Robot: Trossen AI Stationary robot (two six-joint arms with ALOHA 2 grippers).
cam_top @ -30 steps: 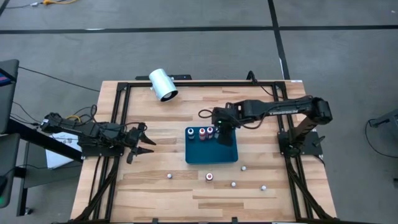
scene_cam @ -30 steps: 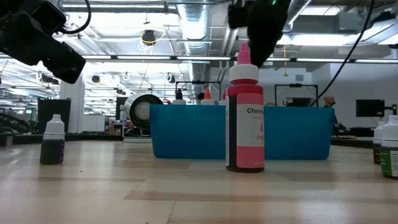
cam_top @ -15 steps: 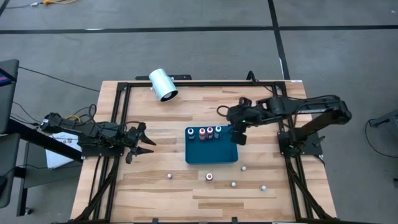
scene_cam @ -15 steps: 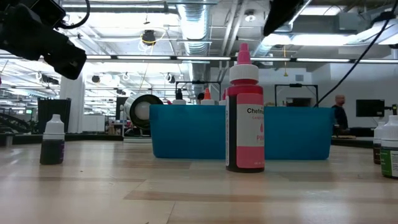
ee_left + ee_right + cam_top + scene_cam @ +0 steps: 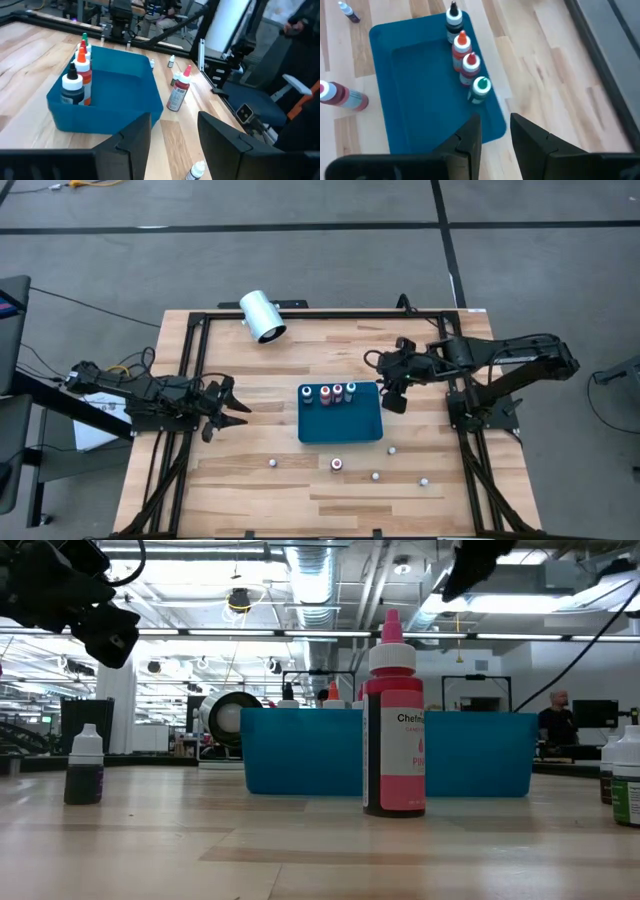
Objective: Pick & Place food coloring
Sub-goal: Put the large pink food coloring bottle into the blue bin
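Four small food coloring bottles point(image 5: 337, 392) are standing upright in a row along one edge of the teal tray point(image 5: 341, 426), caps black, orange, red and green as the right wrist view is showing them, while five more are sitting loose on the wooden counter point(image 5: 250, 470) on the tray's near side: a pink-capped bottle point(image 5: 337, 465) close to the tray, and four smaller white-capped ones point(image 5: 376, 476) spread around it. The right hand point(image 5: 393, 388) is hovering just beside the tray's right edge, holding nothing, its fingers point(image 5: 470, 137) standing slightly apart with only a narrow gap between them. The left hand point(image 5: 228, 409) is waiting well to the left of the tray, fingers point(image 5: 131, 142) spread and empty. These bottles are looking light and made of squeezable plastic, so a gentle pinch should be enough and a hard one may be deforming the body. They are tall for their narrow base, which suggests they are tipping easily if nudged from the side. The smooth labelled body of the pink one, seen in the low view point(image 5: 394, 730), may be slippery; taking hold across the body just under the shoulder, or at the ridged white collar beneath the tapered tip, is probably giving the surest grip.
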